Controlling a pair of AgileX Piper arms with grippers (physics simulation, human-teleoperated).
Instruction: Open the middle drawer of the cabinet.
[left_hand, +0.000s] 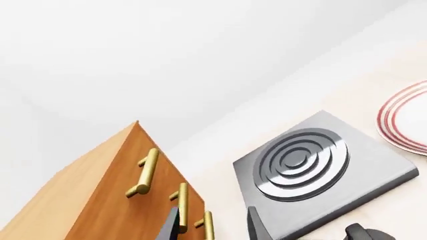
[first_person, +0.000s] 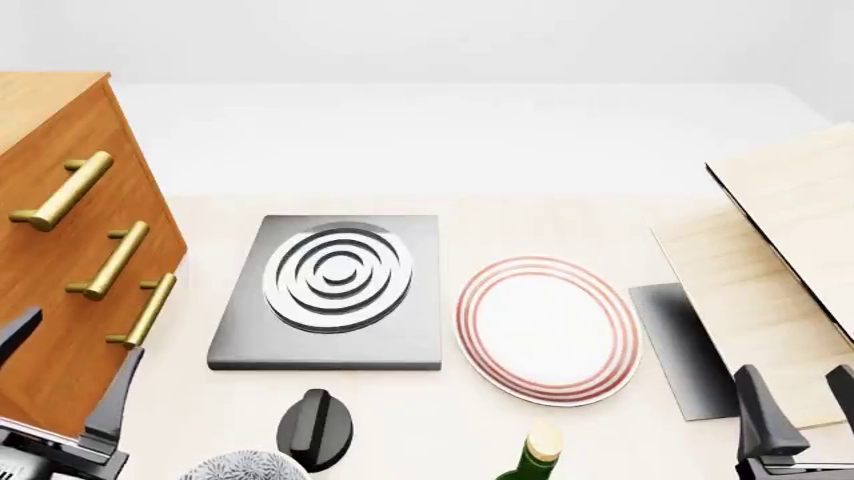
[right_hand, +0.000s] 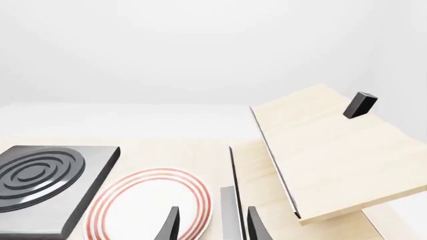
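Observation:
The cabinet (first_person: 80, 150) stands at the left edge of the table, and the left wrist view shows it too (left_hand: 87, 195). Its three drawer fronts look flush. The middle drawer (first_person: 60, 285) carries a brass bar handle (first_person: 114, 262), which also shows in the left wrist view (left_hand: 181, 200). My left gripper (first_person: 67, 370) is open and empty, low in front of the cabinet, below the lowest handle (first_person: 144, 310). In the left wrist view one finger (left_hand: 170, 227) overlaps the middle handle's end. My right gripper (first_person: 798, 400) is open and empty at the near right, far from the cabinet.
A grey hotplate (first_person: 334, 285) with concentric rings lies right of the cabinet. Beside it lies a white plate (first_person: 547, 330) with red rings. Pale wooden boards (first_person: 787, 250) slant at the right. A black knob (first_person: 316, 430) and a green bottle top (first_person: 537, 455) sit at the near edge.

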